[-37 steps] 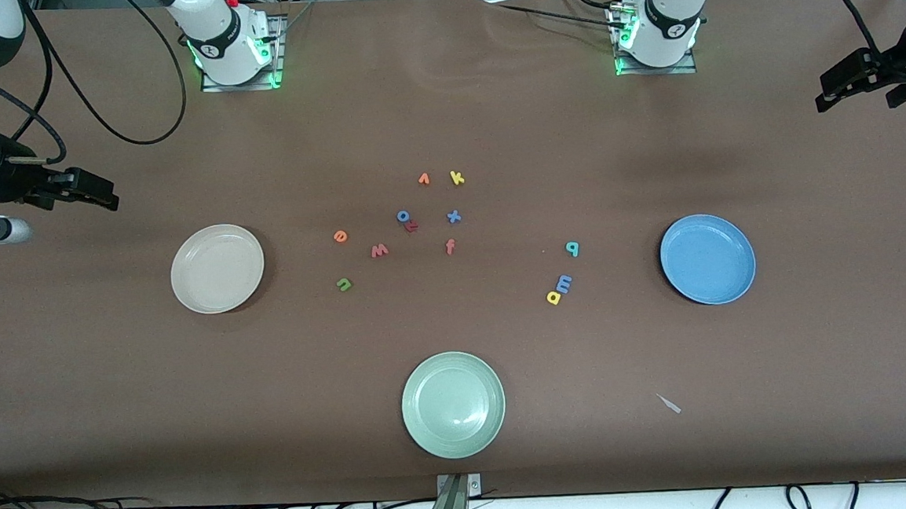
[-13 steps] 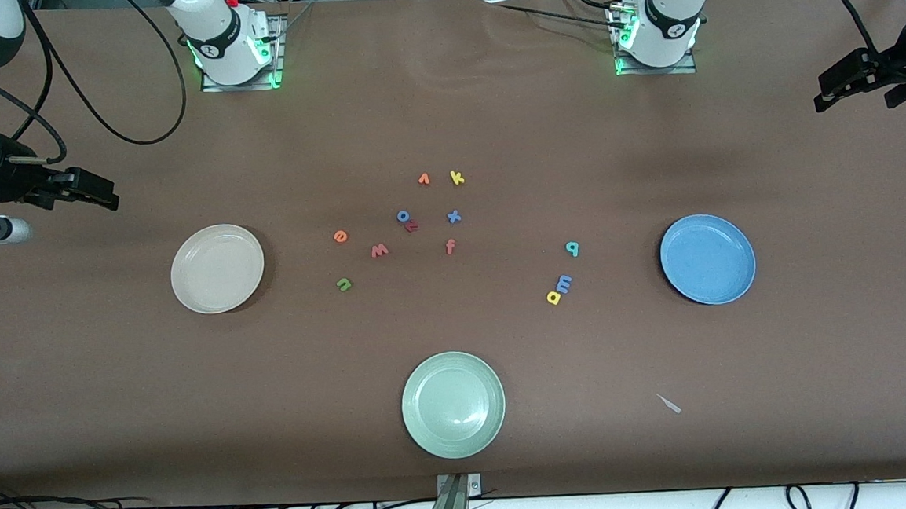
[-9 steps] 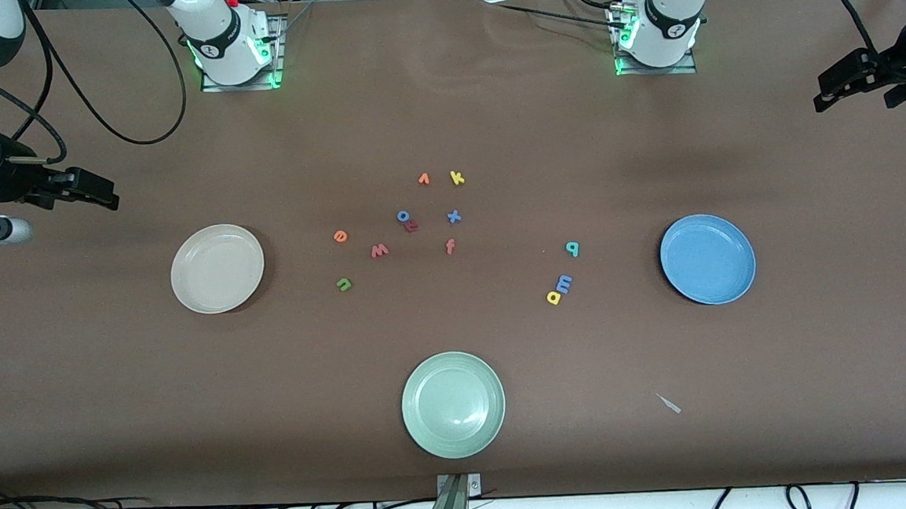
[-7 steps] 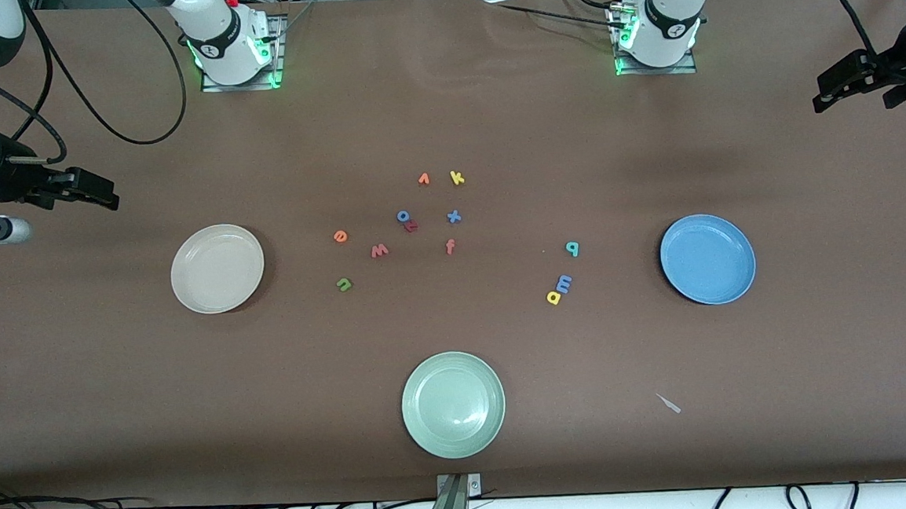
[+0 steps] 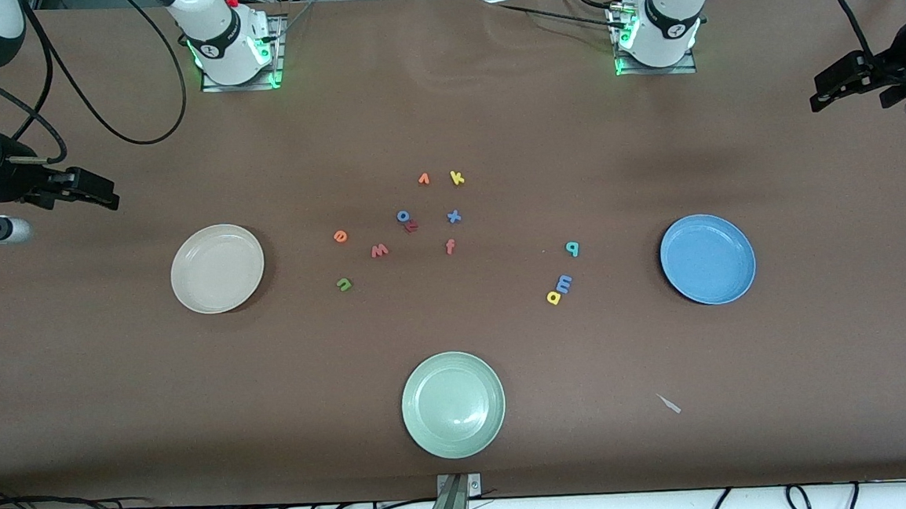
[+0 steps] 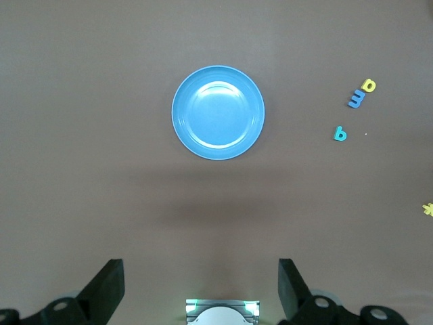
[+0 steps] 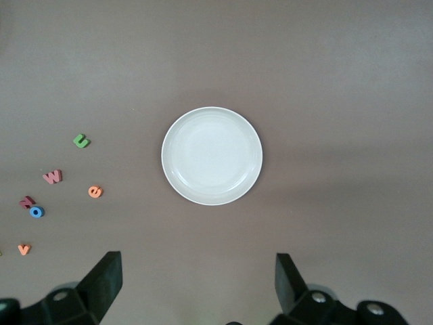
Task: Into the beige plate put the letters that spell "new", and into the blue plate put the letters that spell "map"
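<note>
Flat on the brown table [image 5: 819, 326], the round cream-beige plate [image 5: 217, 269] lies toward the right arm's end and the round sky-blue plate [image 5: 707, 258] toward the left arm's end, both rim-up, with the tiny foam letters between them. High over either end, the left gripper [image 5: 852, 84] and right gripper [image 5: 75, 191] wait with fingers spread wide, holding nothing. Near the beige plate lie the orange e [image 5: 340, 236], pinkish-red w [image 5: 379, 250] and green n [image 5: 344, 284]; nearer the blue plate, the teal-green p [image 5: 571, 248] lies apart from the touching blue m [image 5: 563, 283] and yellow a [image 5: 553, 297], whose pair runs slantwise.

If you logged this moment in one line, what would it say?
stage: not started | letters: all on table | beige plate, blue plate: empty | left claw, right claw: open, waiting
</note>
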`<state>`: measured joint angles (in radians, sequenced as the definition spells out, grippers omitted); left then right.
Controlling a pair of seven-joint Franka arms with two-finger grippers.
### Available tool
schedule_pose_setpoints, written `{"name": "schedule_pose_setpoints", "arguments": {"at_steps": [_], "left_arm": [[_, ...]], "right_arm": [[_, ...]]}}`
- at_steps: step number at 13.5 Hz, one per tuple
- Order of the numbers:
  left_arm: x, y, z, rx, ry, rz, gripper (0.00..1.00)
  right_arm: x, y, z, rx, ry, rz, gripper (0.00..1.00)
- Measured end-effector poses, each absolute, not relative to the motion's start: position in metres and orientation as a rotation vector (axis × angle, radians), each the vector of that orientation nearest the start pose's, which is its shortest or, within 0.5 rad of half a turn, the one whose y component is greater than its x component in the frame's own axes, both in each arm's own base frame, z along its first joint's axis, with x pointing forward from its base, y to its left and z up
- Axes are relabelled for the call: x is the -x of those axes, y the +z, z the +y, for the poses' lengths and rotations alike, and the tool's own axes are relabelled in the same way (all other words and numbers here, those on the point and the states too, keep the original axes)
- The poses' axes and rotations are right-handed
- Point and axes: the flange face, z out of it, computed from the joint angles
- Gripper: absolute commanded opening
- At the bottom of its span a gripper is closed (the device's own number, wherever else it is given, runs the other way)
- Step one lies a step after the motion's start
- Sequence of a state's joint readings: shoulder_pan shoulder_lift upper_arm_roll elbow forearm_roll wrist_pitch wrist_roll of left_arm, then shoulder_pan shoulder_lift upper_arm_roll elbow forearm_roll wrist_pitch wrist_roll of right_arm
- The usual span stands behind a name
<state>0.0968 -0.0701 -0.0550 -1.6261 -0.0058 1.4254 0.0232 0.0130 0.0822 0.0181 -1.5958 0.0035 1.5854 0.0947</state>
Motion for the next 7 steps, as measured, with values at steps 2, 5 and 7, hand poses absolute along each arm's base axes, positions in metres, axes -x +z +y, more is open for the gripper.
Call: {"name": "schedule_pose_setpoints", "arguments": {"at_steps": [2,5,7], "left_arm": [[-0.5158,0.6245,0.0197,3.141,0.206,-0.029,1.0],[-0.5157,0.6245,0.0197,3.141,0.208,-0.028,1.0],[-0.5152,0.6242,0.0196,3.14,0.214,-0.029,1.0]], "right_arm": [[-0.5762,0.5674,0.018,3.137,0.146,0.1,1.0],[-0.5762,0.5674,0.018,3.137,0.146,0.1,1.0],[-0.5762,0.5674,0.018,3.137,0.146,0.1,1.0]]}}
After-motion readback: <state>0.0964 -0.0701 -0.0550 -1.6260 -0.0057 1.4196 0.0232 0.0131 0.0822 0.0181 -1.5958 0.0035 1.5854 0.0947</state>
